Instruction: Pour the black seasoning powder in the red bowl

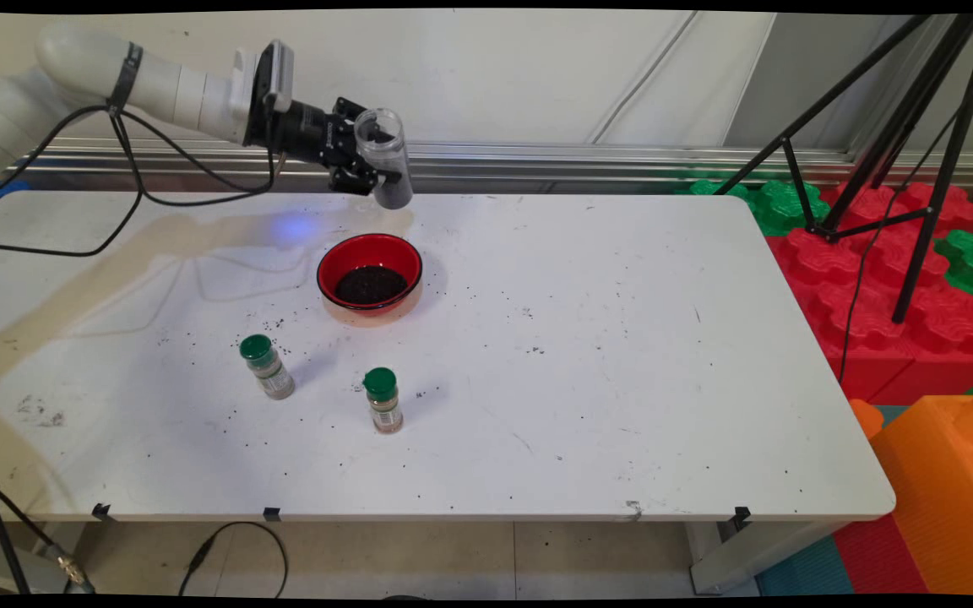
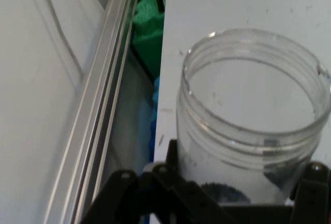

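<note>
The black two-finger gripper (image 1: 368,173) pinches a clear, ribbed-neck plastic jar (image 1: 385,165) (lidless, dark grains at its bottom) held upright in the air above the table's far edge; its fingertips are cut off in the hand view. Below sits a glossy red round bowl (image 1: 370,272) of dark granules on the speckled white table (image 1: 622,380), with two green-capped spice bottles (image 1: 267,366) nearer.

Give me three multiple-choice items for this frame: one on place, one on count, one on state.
1. Where is the clear jar?
A. lying on the table
B. in the gripper, up behind the red bowl
C. inside the bowl

2. How many green-capped bottles stand on the table?
A. one
B. two
C. four

3. What is the bowl's state?
A. overturned
B. bare inside
C. upright, holding dark grains

Answers: 1 B, the fingers clamp the jar in the air; 2 B, two caps show; 3 C, a dark heap fills its bottom.
</note>
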Robot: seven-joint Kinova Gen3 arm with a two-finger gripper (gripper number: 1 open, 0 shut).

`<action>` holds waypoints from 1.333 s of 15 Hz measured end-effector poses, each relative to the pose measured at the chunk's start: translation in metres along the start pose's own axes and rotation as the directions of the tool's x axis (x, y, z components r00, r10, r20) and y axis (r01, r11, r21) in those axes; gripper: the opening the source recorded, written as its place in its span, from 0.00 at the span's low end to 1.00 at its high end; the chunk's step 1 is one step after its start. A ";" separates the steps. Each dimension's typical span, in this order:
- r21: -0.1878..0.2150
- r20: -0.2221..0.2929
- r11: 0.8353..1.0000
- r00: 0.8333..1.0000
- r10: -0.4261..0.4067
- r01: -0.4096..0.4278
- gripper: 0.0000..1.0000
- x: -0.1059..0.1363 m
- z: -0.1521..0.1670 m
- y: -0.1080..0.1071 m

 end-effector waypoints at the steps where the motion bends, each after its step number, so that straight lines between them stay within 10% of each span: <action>1: 0.003 0.006 1.000 1.000 0.025 -0.025 0.00 -0.002 -0.001 0.002; 12: 0.007 0.054 0.955 0.954 0.296 -0.297 0.00 -0.015 -0.005 0.020; 20: -0.013 0.097 0.841 0.837 0.539 -0.541 0.00 -0.019 -0.005 0.030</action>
